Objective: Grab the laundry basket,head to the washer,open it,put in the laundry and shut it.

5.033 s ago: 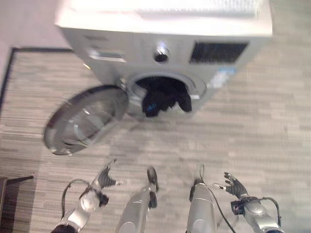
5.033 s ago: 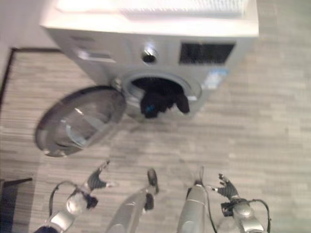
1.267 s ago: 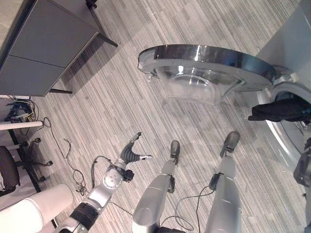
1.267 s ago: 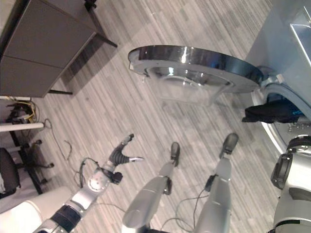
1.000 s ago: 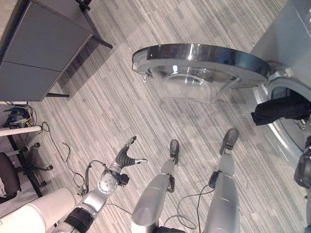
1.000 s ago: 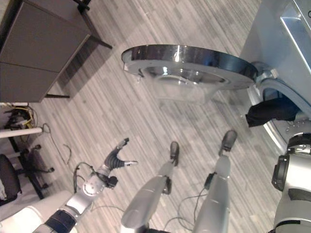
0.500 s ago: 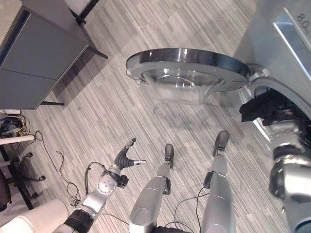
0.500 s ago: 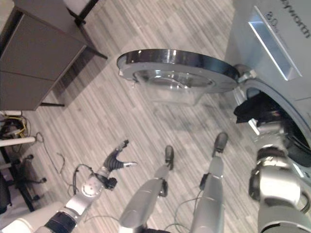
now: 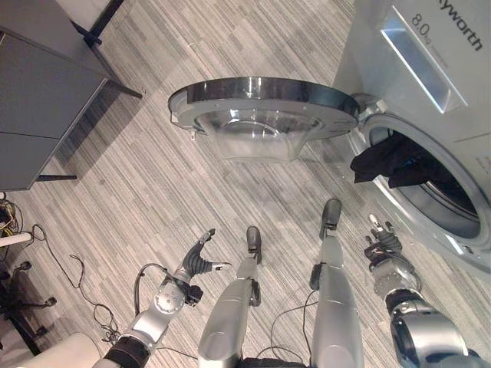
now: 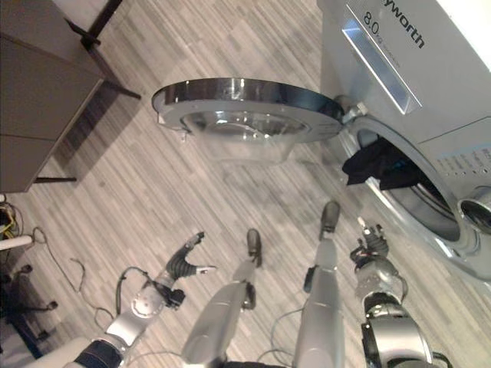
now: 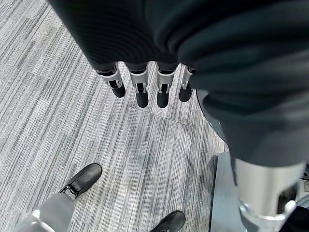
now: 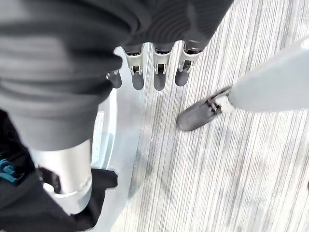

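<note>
Standing on grey striped floor (image 9: pixel 123 176), the washer (image 10: pixel 430 100) has its door (image 9: pixel 265 103) swung wide open. Dark laundry (image 9: pixel 387 162) hangs over the drum's lower rim. A grey cabinet (image 9: pixel 38 92) stands well apart. Left hand (image 9: pixel 198 262) and right hand (image 9: pixel 381 239) hang low over the floor, fingers relaxed, holding nothing.

We see the washer (image 9: pixel 430 92) at the right, its door (image 9: pixel 265 100) swung out to the left over the floor (image 9: pixel 153 184). Laundry (image 9: pixel 391 162) hangs in the drum opening. A cabinet (image 9: pixel 38 92) stands far left.
</note>
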{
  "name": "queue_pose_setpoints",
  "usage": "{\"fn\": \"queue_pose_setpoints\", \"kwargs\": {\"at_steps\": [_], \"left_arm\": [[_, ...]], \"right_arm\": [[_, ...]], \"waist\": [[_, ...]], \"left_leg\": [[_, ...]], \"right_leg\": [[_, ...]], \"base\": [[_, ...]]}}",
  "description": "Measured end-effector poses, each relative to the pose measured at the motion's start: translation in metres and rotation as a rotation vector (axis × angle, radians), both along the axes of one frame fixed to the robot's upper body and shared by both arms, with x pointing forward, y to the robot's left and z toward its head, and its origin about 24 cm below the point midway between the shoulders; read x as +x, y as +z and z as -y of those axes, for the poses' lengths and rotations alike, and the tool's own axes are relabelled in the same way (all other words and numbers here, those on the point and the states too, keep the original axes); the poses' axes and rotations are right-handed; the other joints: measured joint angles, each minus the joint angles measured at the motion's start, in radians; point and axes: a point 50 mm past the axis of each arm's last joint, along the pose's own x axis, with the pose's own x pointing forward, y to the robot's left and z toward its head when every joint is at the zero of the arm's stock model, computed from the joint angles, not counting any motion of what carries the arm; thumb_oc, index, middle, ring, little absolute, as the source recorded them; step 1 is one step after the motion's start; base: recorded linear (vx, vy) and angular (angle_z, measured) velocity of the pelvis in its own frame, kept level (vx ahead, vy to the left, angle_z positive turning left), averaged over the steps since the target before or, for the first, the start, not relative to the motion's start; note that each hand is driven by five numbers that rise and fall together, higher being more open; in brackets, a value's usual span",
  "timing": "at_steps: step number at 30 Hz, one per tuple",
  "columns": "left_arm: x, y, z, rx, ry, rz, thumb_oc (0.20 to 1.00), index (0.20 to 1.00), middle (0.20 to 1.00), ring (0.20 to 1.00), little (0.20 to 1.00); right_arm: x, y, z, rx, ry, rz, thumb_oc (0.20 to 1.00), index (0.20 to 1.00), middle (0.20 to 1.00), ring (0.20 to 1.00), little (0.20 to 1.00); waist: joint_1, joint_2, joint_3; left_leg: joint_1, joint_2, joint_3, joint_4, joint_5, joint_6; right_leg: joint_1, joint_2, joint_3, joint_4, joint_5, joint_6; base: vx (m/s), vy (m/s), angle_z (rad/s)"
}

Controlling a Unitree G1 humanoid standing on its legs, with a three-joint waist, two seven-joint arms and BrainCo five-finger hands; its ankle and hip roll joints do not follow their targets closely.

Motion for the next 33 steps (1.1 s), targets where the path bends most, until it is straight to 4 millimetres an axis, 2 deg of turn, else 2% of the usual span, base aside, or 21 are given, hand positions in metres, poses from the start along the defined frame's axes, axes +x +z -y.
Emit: {"fn": "queue_pose_setpoints", "kwargs": {"at_steps": [4,7,9,10,13,15,21,26,33], "left_arm": [[-0.004,-0.002,0.0,-0.004,-0.004,-0.011,1.0,1.0,1.0,1.0,1.0],[-0.005,-0.001,0.002,-0.01,-0.015,-0.005,1.0,1.0,1.0,1.0,1.0],[-0.005,0.001,0.004,-0.014,-0.02,0.001,1.0,1.0,1.0,1.0,1.0],[-0.004,0.002,0.004,-0.019,-0.023,0.006,1.0,1.0,1.0,1.0,1.0],[-0.005,0.002,0.005,-0.024,-0.024,0.004,1.0,1.0,1.0,1.0,1.0],[-0.006,0.001,0.005,-0.024,-0.024,0.0,1.0,1.0,1.0,1.0,1.0],[-0.008,0.0,0.006,-0.025,-0.029,-0.006,1.0,1.0,1.0,1.0,1.0],[-0.008,0.0,0.007,-0.024,-0.034,-0.003,1.0,1.0,1.0,1.0,1.0],[-0.006,0.005,0.007,-0.025,-0.039,0.024,1.0,1.0,1.0,1.0,1.0]], "right_arm": [[0.014,0.019,0.003,-0.01,-0.004,0.049,1.0,1.0,1.0,1.0,1.0],[0.029,0.043,0.008,-0.004,-0.039,0.114,1.0,1.0,1.0,1.0,1.0],[0.033,0.05,0.01,-0.001,-0.052,0.131,1.0,1.0,1.0,1.0,1.0],[0.039,0.061,0.011,0.023,-0.073,0.178,1.0,1.0,1.0,1.0,1.0],[0.046,0.076,0.014,0.056,-0.116,0.223,1.0,1.0,1.0,1.0,1.0],[0.048,0.081,0.017,0.074,-0.138,0.238,1.0,1.0,1.0,1.0,1.0],[0.043,0.098,0.04,0.169,-0.291,0.324,1.0,1.0,1.0,1.0,1.0],[0.041,0.109,0.051,0.235,-0.399,0.363,1.0,1.0,1.0,1.0,1.0],[0.038,0.117,0.062,0.243,-0.463,0.345,1.0,1.0,1.0,1.0,1.0]], "waist": [[0.011,0.001,-0.001],[0.04,0.004,-0.003],[0.05,0.006,-0.004],[0.062,0.008,-0.006],[0.093,0.018,-0.012],[0.106,0.029,-0.02],[0.136,0.059,-0.042],[0.143,0.063,-0.044],[0.159,0.064,-0.045]], "left_leg": [[0.002,0.0,0.001,0.0,0.0,0.0],[0.0,-0.001,0.0,0.0,0.0,-0.001],[-0.002,-0.001,-0.001,0.0,0.001,-0.001],[-0.011,-0.002,-0.006,0.0,0.003,-0.003],[-0.033,-0.001,-0.011,0.0,0.005,-0.005],[-0.049,-0.002,-0.018,0.001,0.006,-0.007],[-0.091,-0.017,-0.042,0.001,0.015,0.001],[-0.13,-0.038,-0.046,0.012,0.019,0.006],[-0.157,-0.042,-0.037,0.018,0.019,0.006]], "right_leg": [[0.001,0.0,0.0,0.0,-0.001,-0.001],[-0.001,-0.001,0.0,0.0,0.0,-0.004],[-0.003,-0.002,-0.001,0.0,0.0,-0.004],[-0.011,-0.003,-0.004,0.0,0.0,-0.005],[-0.032,-0.004,-0.011,0.005,0.002,-0.011],[-0.053,-0.009,-0.02,0.028,-0.006,-0.014],[-0.12,-0.033,-0.026,0.11,-0.052,-0.006],[-0.191,-0.059,-0.017,0.192,-0.089,0.008],[-0.243,-0.062,0.004,0.232,-0.105,0.009]], "base": [[0.0,0.0,0.0],[0.0,0.0,0.0],[0.0,0.008,0.02],[-0.01,0.01,0.05],[-0.01,0.011,0.06],[-0.01,0.005,0.07],[0.0,0.005,0.12],[0.02,-0.015,0.08],[0.01,-0.014,-0.03]]}}
